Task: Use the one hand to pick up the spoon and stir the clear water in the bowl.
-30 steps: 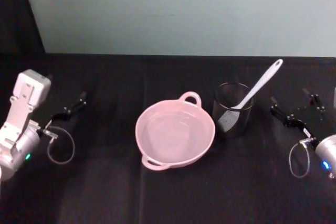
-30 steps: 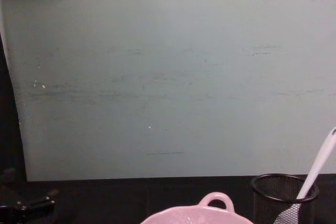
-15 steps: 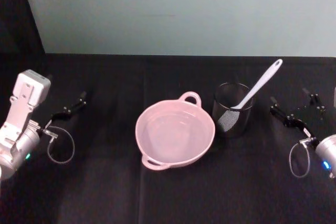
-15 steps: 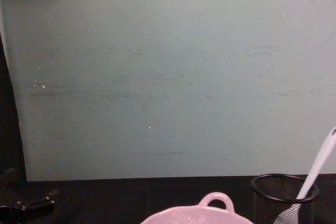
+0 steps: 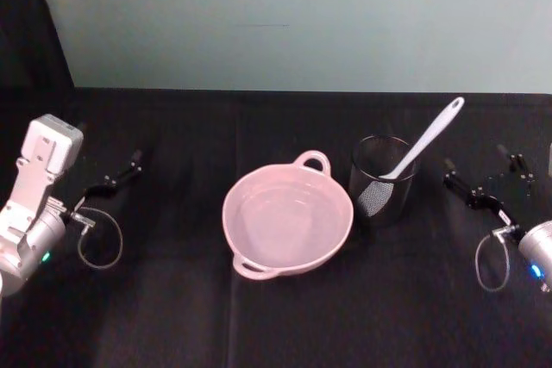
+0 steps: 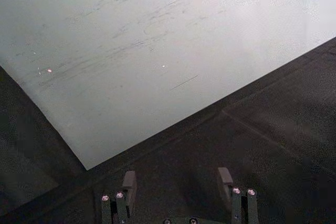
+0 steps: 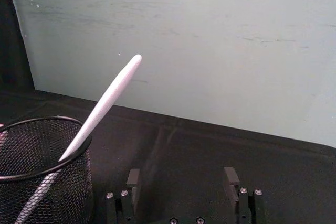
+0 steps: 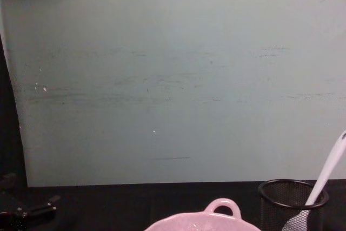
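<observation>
Plainly the white spoon point(image 5: 420, 146) leans in the black wire-mesh cup point(image 5: 383, 180) right of centre, beside the pink bowl point(image 5: 288, 219), so the right gripper point(image 5: 485, 180), jaws wide and empty at the right edge, could topple the cup while grabbing it; the left gripper point(image 5: 110, 180) sits open at the left edge.

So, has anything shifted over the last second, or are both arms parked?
Nothing has shifted. The right gripper stays parked at the table's right edge, jaws open and holding nothing. The left gripper stays at the far left, open too. The spoon still leans in the mesh cup beside the bowl.
</observation>
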Available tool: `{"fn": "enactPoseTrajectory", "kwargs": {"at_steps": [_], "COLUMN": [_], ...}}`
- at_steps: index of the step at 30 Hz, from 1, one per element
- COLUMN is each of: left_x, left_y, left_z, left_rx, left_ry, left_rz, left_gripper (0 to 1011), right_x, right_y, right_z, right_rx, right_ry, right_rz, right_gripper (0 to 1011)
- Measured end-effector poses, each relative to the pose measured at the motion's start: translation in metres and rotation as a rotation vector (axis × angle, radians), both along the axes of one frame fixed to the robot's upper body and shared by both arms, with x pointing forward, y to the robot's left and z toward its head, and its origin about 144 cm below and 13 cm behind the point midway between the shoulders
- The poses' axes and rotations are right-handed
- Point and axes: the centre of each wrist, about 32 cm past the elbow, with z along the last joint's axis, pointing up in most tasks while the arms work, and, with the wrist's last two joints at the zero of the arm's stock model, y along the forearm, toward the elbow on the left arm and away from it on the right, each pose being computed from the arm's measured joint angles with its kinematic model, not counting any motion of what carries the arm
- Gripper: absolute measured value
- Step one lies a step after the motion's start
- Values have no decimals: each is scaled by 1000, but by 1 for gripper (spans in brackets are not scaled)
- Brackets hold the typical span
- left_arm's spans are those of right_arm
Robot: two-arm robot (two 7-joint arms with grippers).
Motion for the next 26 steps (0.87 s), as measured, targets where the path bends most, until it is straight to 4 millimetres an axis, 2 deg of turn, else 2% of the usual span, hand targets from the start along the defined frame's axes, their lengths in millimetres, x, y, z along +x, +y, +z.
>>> {"fn": "enactPoseTrajectory", "kwargs": {"at_steps": [26], "left_x": [0], "left_y": [0], "left_z": [0], "left_rx": [0], "left_ry": [0], "left_rz": [0], "left_gripper": [1011], "right_x": [0], "right_y": [0], "right_z": [0], "right_rx": [0], "right_ry": [1], "right_rz": [0], "right_gripper": [1004]}}
